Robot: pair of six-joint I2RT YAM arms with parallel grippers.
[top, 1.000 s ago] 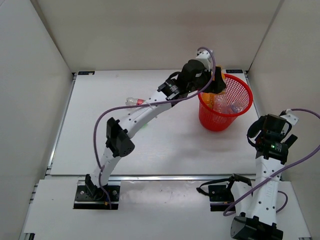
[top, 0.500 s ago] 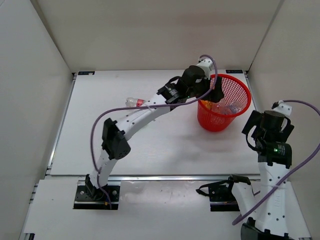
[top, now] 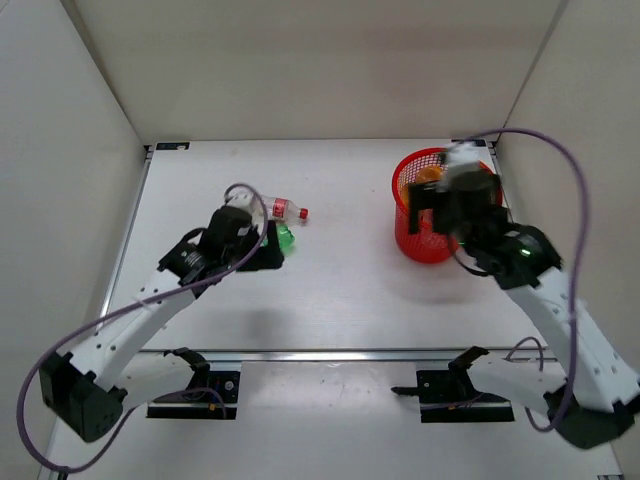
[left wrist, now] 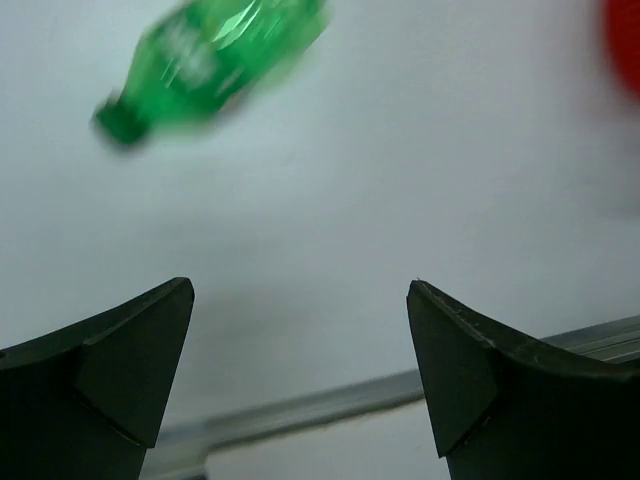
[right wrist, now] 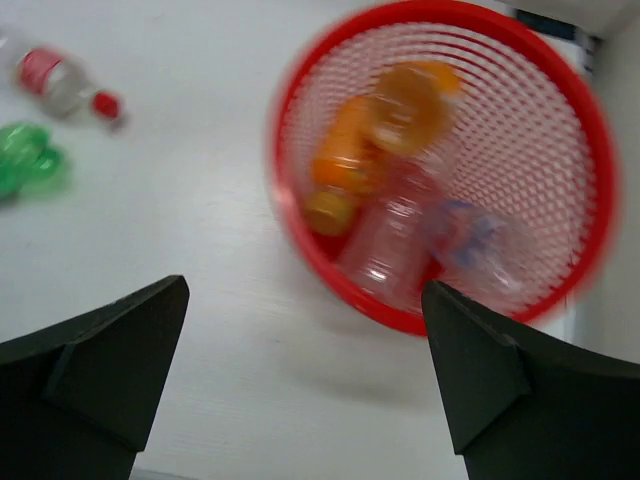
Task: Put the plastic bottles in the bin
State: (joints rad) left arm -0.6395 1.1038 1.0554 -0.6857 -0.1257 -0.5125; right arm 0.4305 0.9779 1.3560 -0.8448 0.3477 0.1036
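The red mesh bin (top: pixel 420 245) stands at the back right and holds two orange bottles (right wrist: pixel 365 140), a plain clear bottle (right wrist: pixel 385 235) and a blue-label bottle (right wrist: pixel 465 235). A green bottle (top: pixel 284 237) and a clear bottle with red label and cap (top: pixel 283 210) lie on the table at centre left. My left gripper (top: pixel 268 255) is open and empty, just near of the green bottle (left wrist: pixel 215 55). My right gripper (top: pixel 445 215) is open and empty, hovering over the bin's near-left rim (right wrist: pixel 330 270).
White walls close in the table on the left, back and right. A metal rail (left wrist: pixel 300 405) runs along the table's near edge. The bin's edge shows at the top right of the left wrist view (left wrist: pixel 625 40).
My left arm has pulled back from the bin to the centre left beside the green bottle. My right arm has swung from the right edge to over the bin.
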